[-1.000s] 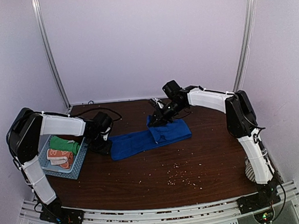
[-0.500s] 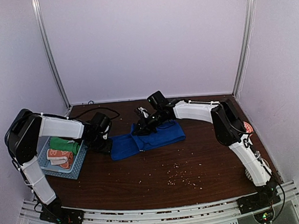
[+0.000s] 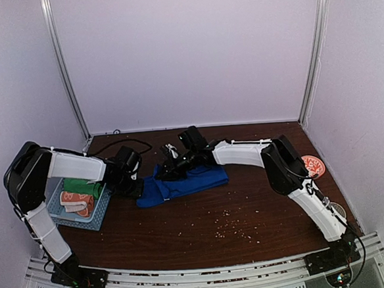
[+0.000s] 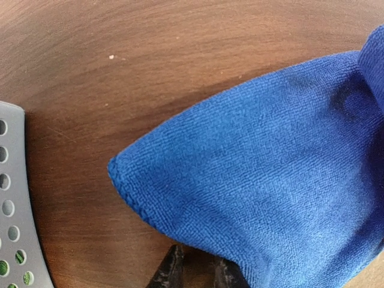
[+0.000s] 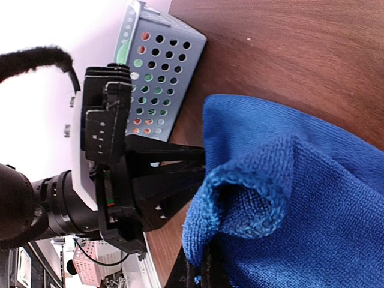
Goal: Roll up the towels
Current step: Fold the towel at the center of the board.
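A royal blue towel [image 3: 185, 181] lies doubled over on the brown table, left of centre. My right gripper [image 3: 169, 166] is shut on its folded-over end and holds that end above the towel's left part; in the right wrist view the fold [image 5: 264, 180] curls just above my gripper [image 5: 207, 273]. My left gripper [image 3: 134, 185] sits at the towel's left end, jaws nearly together on the towel's edge [image 4: 240, 192]; its fingertips [image 4: 174, 273] show at the bottom of the left wrist view. A green towel [image 3: 83, 186] and an orange patterned towel [image 3: 76, 201] lie rolled in the basket.
A light blue perforated basket [image 3: 99, 208] stands at the left table edge, close to my left gripper; it also shows in the left wrist view [image 4: 12, 198] and the right wrist view [image 5: 159, 66]. An orange-and-white bowl [image 3: 311, 166] sits at the right. Crumbs [image 3: 227, 228] dot the table front.
My right gripper has moved left with the towel's right end, folding it over the rest; the towel now looks shorter. My left arm has stayed put.
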